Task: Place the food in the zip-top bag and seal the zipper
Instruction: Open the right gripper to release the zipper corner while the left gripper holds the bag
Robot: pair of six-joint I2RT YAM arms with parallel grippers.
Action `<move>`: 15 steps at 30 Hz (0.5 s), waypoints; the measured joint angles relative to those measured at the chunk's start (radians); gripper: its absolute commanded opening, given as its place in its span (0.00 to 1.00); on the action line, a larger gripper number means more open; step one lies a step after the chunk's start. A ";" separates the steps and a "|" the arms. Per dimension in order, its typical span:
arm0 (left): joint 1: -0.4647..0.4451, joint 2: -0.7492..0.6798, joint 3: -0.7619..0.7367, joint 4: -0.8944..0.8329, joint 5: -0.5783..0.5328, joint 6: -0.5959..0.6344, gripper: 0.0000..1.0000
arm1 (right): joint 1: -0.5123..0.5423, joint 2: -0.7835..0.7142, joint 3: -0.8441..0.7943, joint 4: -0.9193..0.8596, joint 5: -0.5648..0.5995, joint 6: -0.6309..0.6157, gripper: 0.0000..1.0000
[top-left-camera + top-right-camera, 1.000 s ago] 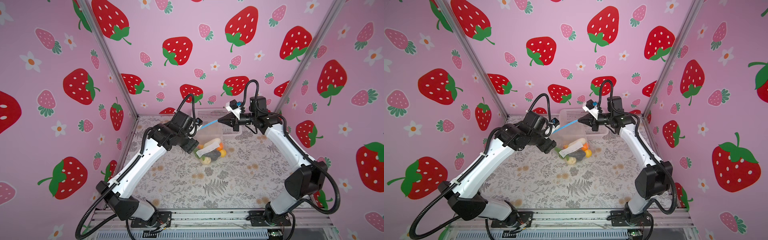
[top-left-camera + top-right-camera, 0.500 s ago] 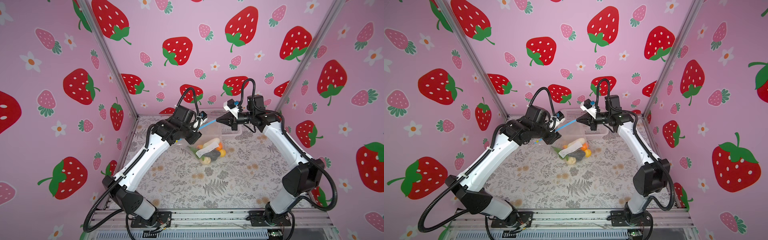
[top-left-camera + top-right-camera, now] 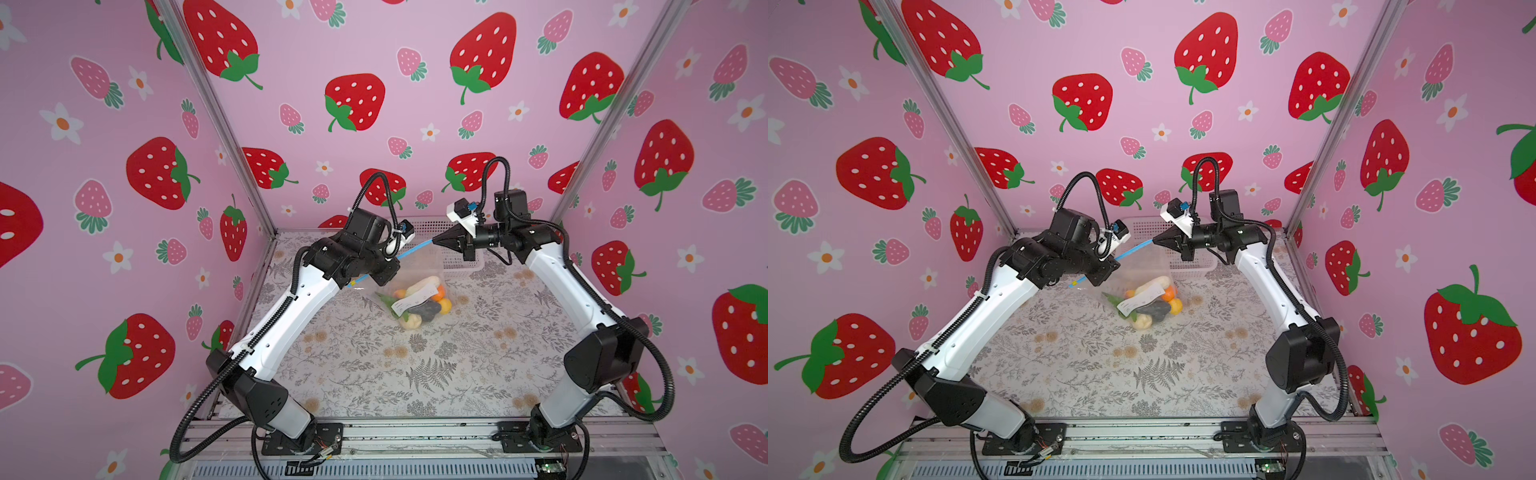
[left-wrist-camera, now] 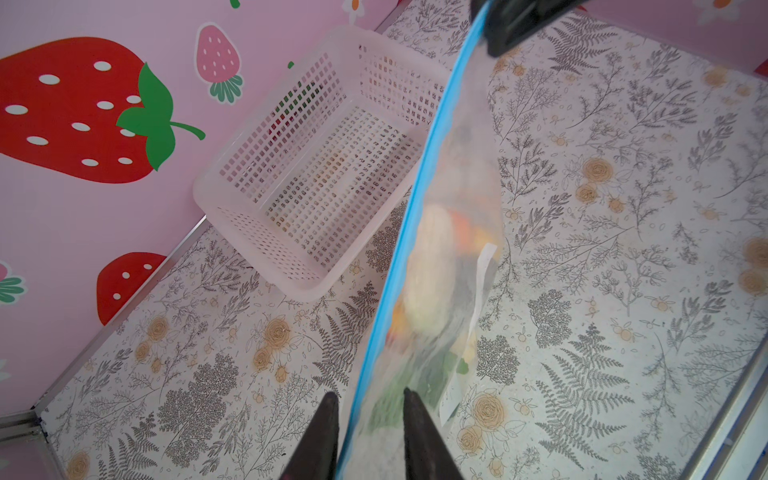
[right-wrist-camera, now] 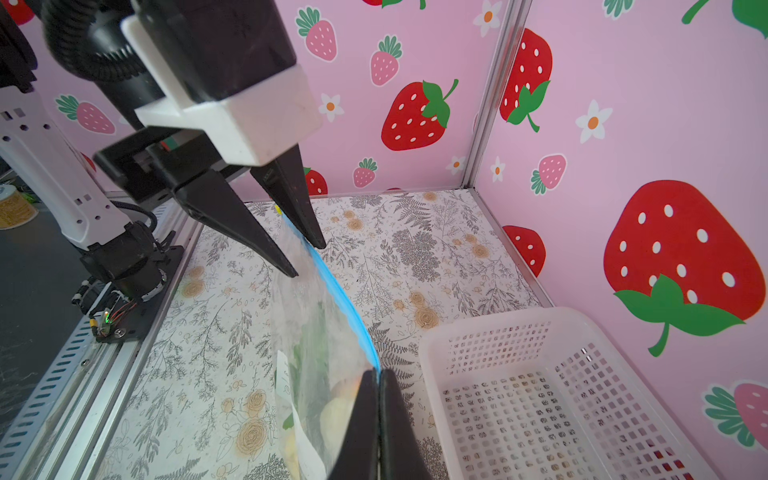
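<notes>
Two grippers work one zip-top bag [image 3: 417,270]. Your right gripper [image 5: 379,376] is pressed together on one end of the zipper [image 4: 419,195], holding that edge up in front of the white basket [image 4: 249,208]. Your left gripper [image 4: 370,401] straddles the blue strip nearer its other end, fingers apart, not yet clamped. Inside, the food [image 3: 419,303] sits bunched in the low corner. You cannot tell whether that corner touches the table [image 3: 415,374].

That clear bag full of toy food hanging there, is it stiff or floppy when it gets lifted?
Probably floppy: the bag sags below its blue strip, which the right claw pinches at one end. Likely bottom-heavy, since the toy food sits bunched in the lowest corner. It may swing or twist, as the left claw only straddles the strip.
</notes>
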 measured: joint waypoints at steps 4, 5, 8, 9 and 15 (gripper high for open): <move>0.003 0.005 0.000 0.000 0.000 0.000 0.31 | 0.000 0.000 0.000 -0.002 0.000 0.000 0.00; 0.003 0.008 0.000 0.000 0.000 0.000 0.31 | 0.000 0.000 0.000 -0.002 0.000 0.000 0.00; 0.004 0.014 0.000 0.000 0.000 0.000 0.30 | 0.000 0.000 0.000 -0.004 0.000 0.000 0.00; 0.004 0.016 0.000 0.000 0.000 0.000 0.30 | 0.000 0.000 0.000 -0.006 0.000 0.000 0.00; 0.005 0.021 0.000 -0.001 -0.001 -0.001 0.26 | 0.000 0.000 0.000 -0.010 0.000 0.000 0.00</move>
